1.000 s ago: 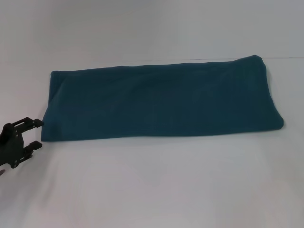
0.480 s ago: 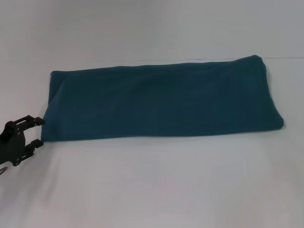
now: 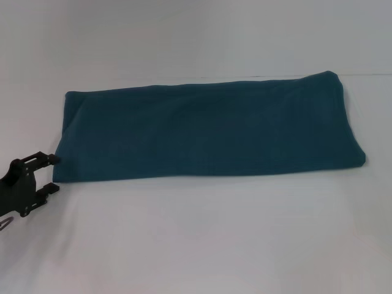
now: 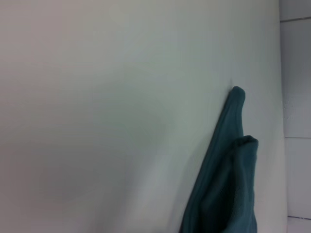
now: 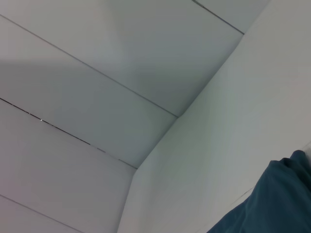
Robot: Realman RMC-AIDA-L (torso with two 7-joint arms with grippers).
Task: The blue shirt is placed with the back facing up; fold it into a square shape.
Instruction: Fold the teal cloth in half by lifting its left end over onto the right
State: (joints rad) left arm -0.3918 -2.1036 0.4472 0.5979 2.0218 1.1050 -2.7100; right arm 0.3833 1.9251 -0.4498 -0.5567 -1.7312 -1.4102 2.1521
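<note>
Since the sleeves are already tucked in and only a long band is left, these lines go from the cloth outward.

Shirt: the blue shirt (image 3: 208, 128) lies flat on the white table (image 3: 202, 239) as a long, narrow rectangle with plain cloth facing up and no lettering showing.

Long axis: it runs side to side across the head view, from the robot's left to its right; the band is much longer than it is deep, so it is not yet square.

Ends: the left end sits a little nearer the robot than the right end; in the left wrist view that end (image 4: 228, 179) shows stacked layers with a rounded fold.

Left gripper: the left gripper (image 3: 51, 173) is low over the table, just beside the near left corner of the shirt, its two black fingers spread apart with nothing between them; the upper finger looks close to the cloth edge, but contact cannot be confirmed.

Direction: the shirt lies to the robot's right of this gripper, and its fingers point that way.

Right gripper: out of the head view; its wrist camera shows only wall panels, the white table top and a bit of blue cloth (image 5: 272, 204).

Nearer arm: the left, by far.

Likely step: probably gripping the left end to carry it over toward the right end.
</note>
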